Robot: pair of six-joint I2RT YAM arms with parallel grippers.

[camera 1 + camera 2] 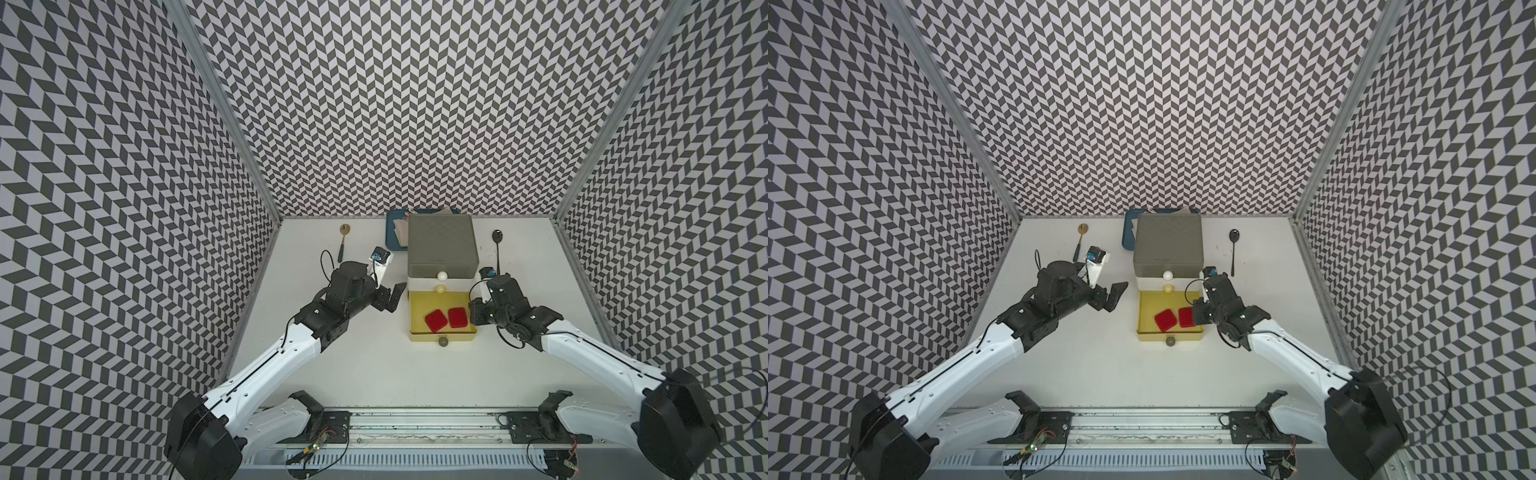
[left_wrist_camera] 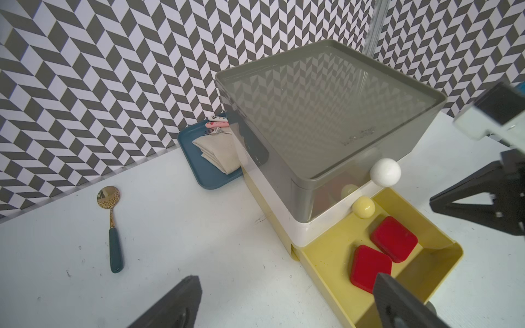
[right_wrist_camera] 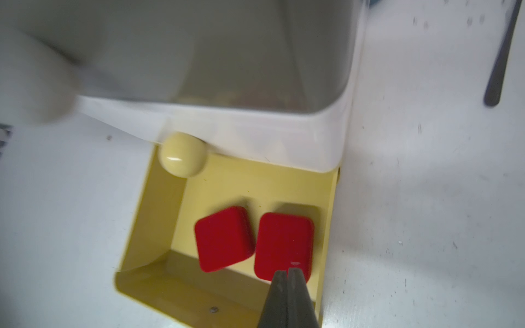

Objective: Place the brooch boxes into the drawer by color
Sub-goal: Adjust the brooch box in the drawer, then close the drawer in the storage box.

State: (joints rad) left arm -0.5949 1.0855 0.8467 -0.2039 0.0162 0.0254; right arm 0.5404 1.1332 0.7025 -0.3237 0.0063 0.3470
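As stowed: two red brooch boxes (image 1: 436,321) in pulled-out yellow tier (image 1: 419,305). Pending, likely: pushing tier shut; right gripper (image 3: 287,277) pressed together, empty; left gripper (image 1: 395,298) spread apart.

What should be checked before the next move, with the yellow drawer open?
1. Two red boxes inside the yellow drawer: ok.
2. Black and blue boxes stored: cannot tell, none in view.
3. Left pincer open and empty: ok.
4. Right pincer shut, holding nothing: ok.
5. Right pincer clear of the drawer: not ok, tips hang above one of the red boxes.
6. Grey knob free to reach: ok.
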